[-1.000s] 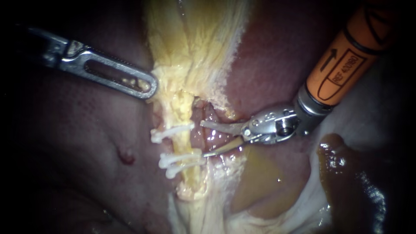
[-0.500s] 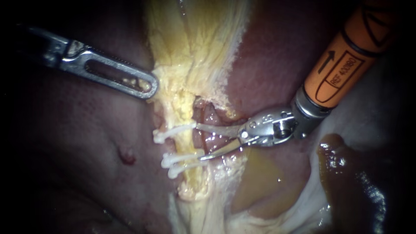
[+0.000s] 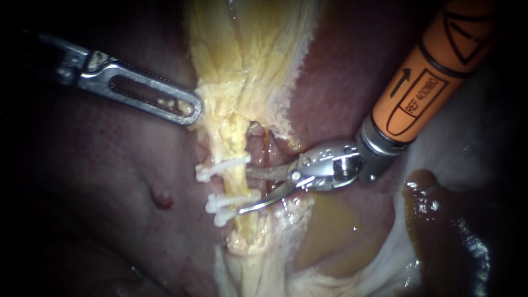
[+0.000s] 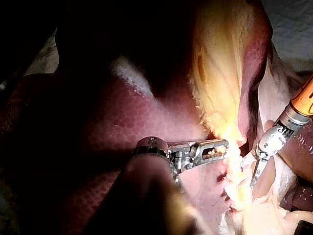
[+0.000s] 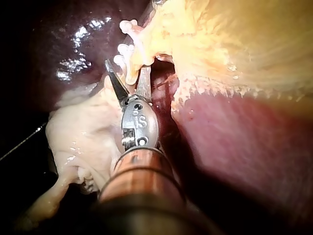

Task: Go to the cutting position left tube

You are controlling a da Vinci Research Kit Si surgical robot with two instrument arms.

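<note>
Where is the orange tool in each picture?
Endoscope view: right instrument enters from upper right, tips at the tube, near centre.
Left wrist view: just beyond the left instrument, across the yellow tissue.
Right wrist view: the camera's own instrument, tips at the white clips.
Shared landmark: the yellow tissue.

Dark red liver (image 3: 110,181) fills the left, a small red spot (image 3: 160,198) on it; yellow fatty tissue (image 3: 247,55) runs far to near down the middle; brown fluid (image 3: 440,220) pools near right

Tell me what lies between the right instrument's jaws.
The yellow tube, at its stretch between the upper clip and lower clips, sits within the right instrument's open jaws; endoscope view.
</note>
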